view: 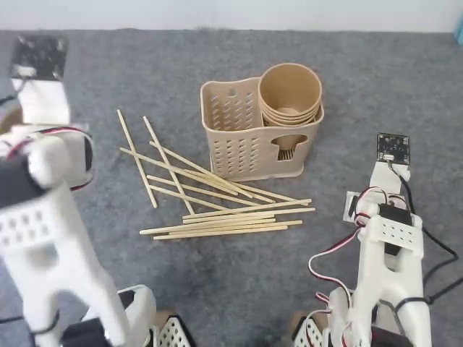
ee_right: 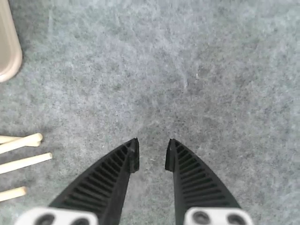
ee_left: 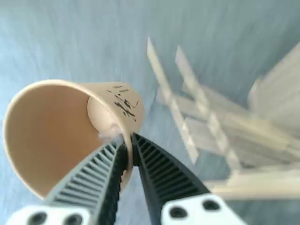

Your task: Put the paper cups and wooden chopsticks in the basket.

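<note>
**High view:** Your basket (view: 239, 144) stands mid-carpet (view: 376, 87). A stack of cups (view: 289, 94) is nested mouths-up in its right-hand compartment. The chopsticks (view: 224, 217) lie loose on the carpet in front of the basket and to its left. Most run side to side in a rough bundle, while a few slant from the far left toward the basket's foot.

**Left wrist view:** Your left claw (ee_left: 129, 138) is clamped on a single cup (ee_left: 51, 131), one finger inside the rim and one outside, pinching the wall. That grip likely leaves the base free to slide into the stack. The cup's mouth faces the camera and its base points away, over carpet, with chopsticks and the basket beyond.

**Right wrist view:** Your right claw (ee_right: 152, 150) hangs narrowly parted over bare carpet, holding nothing. Chopstick ends lie near it and a corner of the basket sits farther off. It is probably parked clear of the other arm's path.
</note>
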`<action>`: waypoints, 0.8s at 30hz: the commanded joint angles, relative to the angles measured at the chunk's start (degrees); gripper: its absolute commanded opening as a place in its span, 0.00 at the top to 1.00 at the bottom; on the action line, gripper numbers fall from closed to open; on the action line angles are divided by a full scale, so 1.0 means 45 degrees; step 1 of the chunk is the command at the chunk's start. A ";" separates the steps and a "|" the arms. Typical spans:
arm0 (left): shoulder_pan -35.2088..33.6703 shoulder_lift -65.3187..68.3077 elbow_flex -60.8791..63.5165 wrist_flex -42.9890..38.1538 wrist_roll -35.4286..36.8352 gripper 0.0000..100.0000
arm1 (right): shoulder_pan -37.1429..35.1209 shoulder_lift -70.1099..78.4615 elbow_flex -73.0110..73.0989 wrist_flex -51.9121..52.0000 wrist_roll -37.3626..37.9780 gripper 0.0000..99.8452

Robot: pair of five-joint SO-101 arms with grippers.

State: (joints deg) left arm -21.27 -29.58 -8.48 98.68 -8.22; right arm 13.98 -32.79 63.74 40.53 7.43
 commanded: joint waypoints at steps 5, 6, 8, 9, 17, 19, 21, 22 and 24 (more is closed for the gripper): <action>0.5255 -0.0469 -0.4796 0.0098 0.3692 0.99 | -0.0029 0.0010 -0.0078 -0.0147 0.0274 0.89; 0.5880 -0.0176 -0.5167 -0.0156 0.4122 0.99 | -0.0029 0.0010 -0.0078 -0.0147 0.0274 0.89; 0.6955 0.0469 -0.5792 -0.0840 0.4864 0.99 | -0.0029 0.0010 -0.0078 -0.0147 0.0274 0.90; 0.7404 0.0860 -0.6066 -0.1192 0.5177 0.99 | -0.0029 0.0010 -0.0078 -0.0147 0.0274 0.90; 0.9807 0.4376 -0.7746 -0.4161 0.6037 0.99 | -0.0029 0.0010 -0.0078 -0.0186 0.0274 0.90; 1.0178 0.5216 -0.8176 -0.4864 0.6017 0.99 | -0.0029 0.0010 -0.0078 -0.0186 0.0274 0.90; 1.0413 0.6017 -0.8625 -0.5470 0.5998 0.99 | -0.0029 0.0010 -0.0078 -0.0186 0.0274 0.90; 1.0491 0.6427 -0.8781 -0.5705 0.5998 0.99 | -0.0029 0.0010 -0.0078 -0.0186 0.0274 0.90; 1.0667 0.7326 -0.9094 -0.5998 0.5958 0.99 | -0.0029 0.0010 -0.0078 -0.0186 0.0274 0.90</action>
State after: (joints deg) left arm 25.14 -0.22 -45.58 75.30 18.15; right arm 13.98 -32.79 63.74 40.53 7.43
